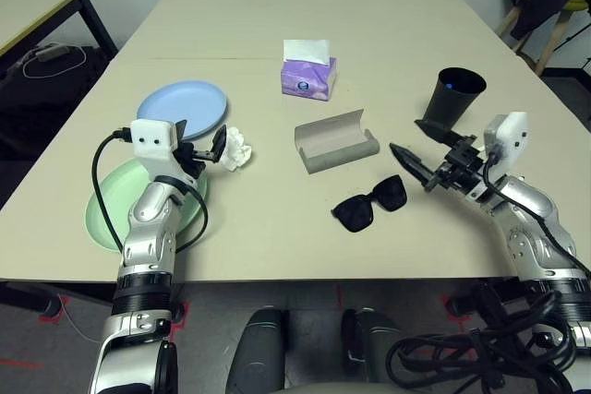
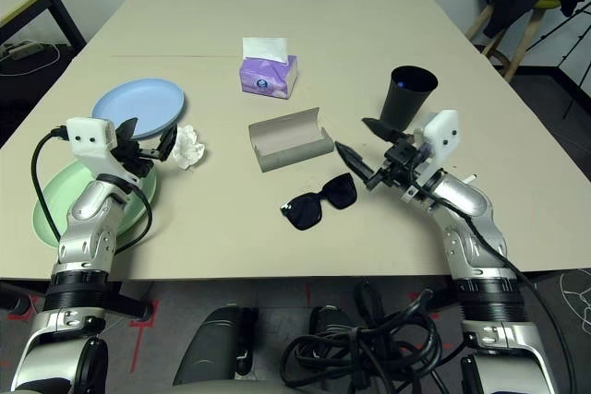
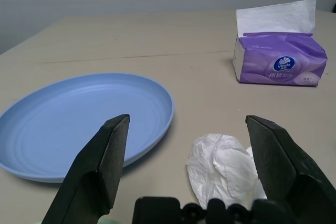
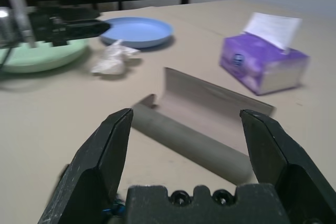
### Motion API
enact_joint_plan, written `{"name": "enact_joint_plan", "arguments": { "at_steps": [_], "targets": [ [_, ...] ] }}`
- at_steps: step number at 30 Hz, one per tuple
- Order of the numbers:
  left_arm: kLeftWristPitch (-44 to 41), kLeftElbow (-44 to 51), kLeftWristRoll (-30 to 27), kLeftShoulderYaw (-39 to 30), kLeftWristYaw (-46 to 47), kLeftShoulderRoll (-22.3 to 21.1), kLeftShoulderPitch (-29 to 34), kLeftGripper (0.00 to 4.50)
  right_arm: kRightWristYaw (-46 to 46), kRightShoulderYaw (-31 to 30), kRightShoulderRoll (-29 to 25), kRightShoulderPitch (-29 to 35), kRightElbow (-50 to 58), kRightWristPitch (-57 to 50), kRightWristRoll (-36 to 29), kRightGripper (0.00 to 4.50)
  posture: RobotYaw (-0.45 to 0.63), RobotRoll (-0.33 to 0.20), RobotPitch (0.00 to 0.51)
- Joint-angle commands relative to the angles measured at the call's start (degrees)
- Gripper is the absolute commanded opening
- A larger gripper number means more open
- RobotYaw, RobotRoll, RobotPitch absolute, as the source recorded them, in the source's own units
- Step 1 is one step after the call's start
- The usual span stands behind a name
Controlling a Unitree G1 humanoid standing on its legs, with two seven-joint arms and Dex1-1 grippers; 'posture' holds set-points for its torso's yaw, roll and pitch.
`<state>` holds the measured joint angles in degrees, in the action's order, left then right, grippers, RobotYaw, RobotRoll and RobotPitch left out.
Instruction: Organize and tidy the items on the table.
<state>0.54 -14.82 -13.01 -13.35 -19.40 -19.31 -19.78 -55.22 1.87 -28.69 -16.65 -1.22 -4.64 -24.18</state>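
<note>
Head views overlook the table (image 1: pixel 388 25) (wrist cameras sit low).

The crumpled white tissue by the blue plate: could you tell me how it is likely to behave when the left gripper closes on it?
The crumpled white tissue looks soft and thin, so it will probably squash rather than resist. It seems very light and may slide if the open left gripper nudges it. Its irregular folds suggest it won't roll.

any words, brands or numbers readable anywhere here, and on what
Purple tissue box: a round blue "Vinda" logo with a line of white characters beside it.
Glasses case, sunglasses, black cup, blue plate and green plate: no lettering visible.
So "Vinda" can be quoted.
</note>
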Motion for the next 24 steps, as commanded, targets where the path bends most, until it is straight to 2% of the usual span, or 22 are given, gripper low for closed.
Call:
{"name": "enact_joint_plan", "arguments": {
  "at_steps": [1, 7, 15, 19, 24],
  "targets": [
    [0.01, -0.32, 0.50, 0.43, -0.52, -0.62, 0.36, 4.50, -6.69, -3.53, -2.70, 0.38, 5.01, -2.60, -1.67, 4.49, 0.11, 0.000, 0.053],
    [-0.25, -0.38, 0.40, 0.28, -1.08, -1.21, 0.33, 4.50, -11.45, -4.56, -3.45, 0.71, 5.85, -1.63, -1.96, 4.49, 0.11, 0.000, 0.053],
    [-4.28, 0.52, -1.19, -0.32, -3.24, -3.62, 0.30, 4.50, -16.41, -4.11, -1.85, 1.93, -0.12, 6.91, -0.66, 4.49, 0.12, 0.000, 0.056],
    [-9.92, 2.14, -3.26, -1.33, -5.60, -6.98, 0.04, 4.50, -18.45, -4.81, -1.41, 2.00, -3.49, 11.56, 0.70, 4.49, 0.13, 0.000, 0.059],
    [-16.38, 2.22, -5.64, -3.67, -8.46, -12.89, -0.84, 4.50, -19.30, -5.20, -0.94, 1.70, -4.56, 12.29, 0.76, 4.49, 0.14, 0.000, 0.061]
  ]
}}
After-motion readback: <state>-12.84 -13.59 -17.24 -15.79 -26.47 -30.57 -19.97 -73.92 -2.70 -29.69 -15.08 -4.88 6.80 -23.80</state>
